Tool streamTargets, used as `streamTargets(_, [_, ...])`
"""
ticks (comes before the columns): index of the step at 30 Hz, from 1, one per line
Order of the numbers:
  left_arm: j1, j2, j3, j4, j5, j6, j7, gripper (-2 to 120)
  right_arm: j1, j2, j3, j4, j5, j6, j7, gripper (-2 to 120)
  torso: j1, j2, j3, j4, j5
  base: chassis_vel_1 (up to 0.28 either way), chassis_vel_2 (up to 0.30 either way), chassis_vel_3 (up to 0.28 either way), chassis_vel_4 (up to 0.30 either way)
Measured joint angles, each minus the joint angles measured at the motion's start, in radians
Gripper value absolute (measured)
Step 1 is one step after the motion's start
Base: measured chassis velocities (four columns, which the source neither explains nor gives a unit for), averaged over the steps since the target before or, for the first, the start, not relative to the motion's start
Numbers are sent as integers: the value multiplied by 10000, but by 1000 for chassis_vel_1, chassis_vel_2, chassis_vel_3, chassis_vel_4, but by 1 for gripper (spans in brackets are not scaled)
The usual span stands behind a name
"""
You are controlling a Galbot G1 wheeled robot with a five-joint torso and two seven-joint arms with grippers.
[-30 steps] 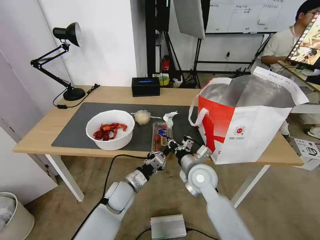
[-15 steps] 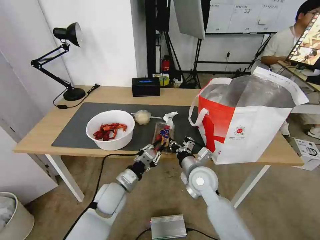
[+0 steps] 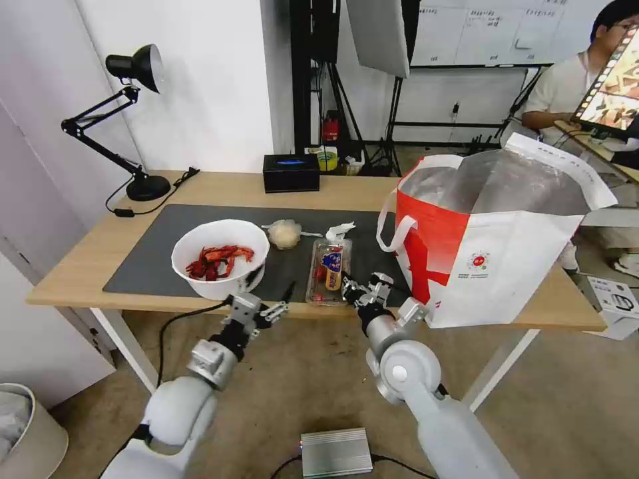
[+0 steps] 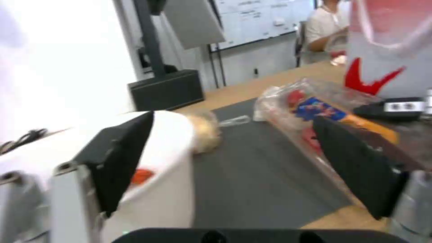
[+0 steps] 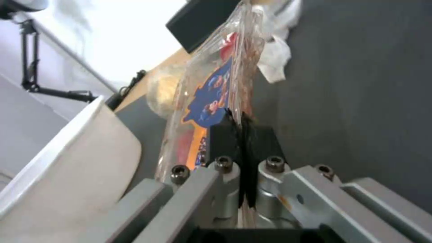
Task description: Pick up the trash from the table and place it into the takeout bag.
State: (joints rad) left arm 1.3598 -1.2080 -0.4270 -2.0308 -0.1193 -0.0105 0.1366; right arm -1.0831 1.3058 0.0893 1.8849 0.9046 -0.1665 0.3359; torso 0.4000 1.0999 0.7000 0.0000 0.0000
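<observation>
Nothing is seen inside the takeout bag yet as far as can be judged, so the job looks barely started, with all four bits of trash still on the bench (image 3: 86, 266).

Going left to right: the white bowl (image 3: 220, 258) of crayfish shells is sat on the dark mat (image 3: 153, 249), untouched. The left hand (image 3: 267, 297) is held just off the bench's front edge, beside the bowl, with its fingers spread wide and nothing in them. Further along, the small knotted bag (image 3: 285, 233) and the crumpled tissue (image 3: 338, 232) are lying near the middle of the mat, also untouched. Next is the tomato box (image 3: 329, 271), a clear plastic thing with a blue and orange label; its near edge is pinched tight by the right hand (image 3: 365, 291), and the box looks tipped up a bit rather than flat. The takeout bag (image 3: 492, 233) is stood open at the right end of the bench, foil lining showing.

So one item is gripped, three are left, none bagged.

Compared with a second ago, the left hand has been pulled away from the tomato box and swung over toward the bowl, while the right hand has closed on the box, which has been shifted slightly.
</observation>
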Motion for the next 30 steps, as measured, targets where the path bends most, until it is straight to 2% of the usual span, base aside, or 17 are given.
streamTargets(5, [265, -8, -425, -339, -352, 246, -110, 100, -251, -209, -85, 209, -857, 383, -555, 0, 0, 0, 0, 0, 0, 0, 0, 0, 0])
streamTargets(11, [751, 16, -1034, -755, -1058, 424, -149, 100, -582, -866, -264, 640, -2302, 1460, -1590, 0, 0, 1, 0, 0, 1, 0, 0, 0, 0])
streamTargets(14, [805, 16, -1100, -800, -1126, 449, -148, 100, -623, -959, -266, 714, -2421, 1568, -1685, 0, 0, 1, 0, 0, 1, 0, 0, 0, 0])
streamTargets(15, [916, 8, -1299, -909, -1383, 536, -147, 100, -876, -1289, -125, 1051, -2890, 1992, -2017, 0, 0, 1, 0, 1, 1, 0, 0, 0, 0])
streamTargets(18, [856, 19, -1297, -889, -1616, 639, -151, 100, -1313, -1469, 209, 1434, -3278, 2333, -2276, 0, 0, 1, 0, 2, 2, 0, 0, 0, 0])
streamTargets(21, [718, 42, -1147, -783, -1907, 767, -195, 100, -1927, -1676, 834, 2004, -3938, 2930, -2661, 0, 0, 2, -1, -8, -1, 0, 0, 0, 0])
streamTargets(30, [937, -110, -1342, -966, -2023, 821, -242, 100, -2126, -2388, 1886, 2780, -4412, 3844, -3426, 0, -1, 2, 0, 0, 2, 0, 0, 0, 0])
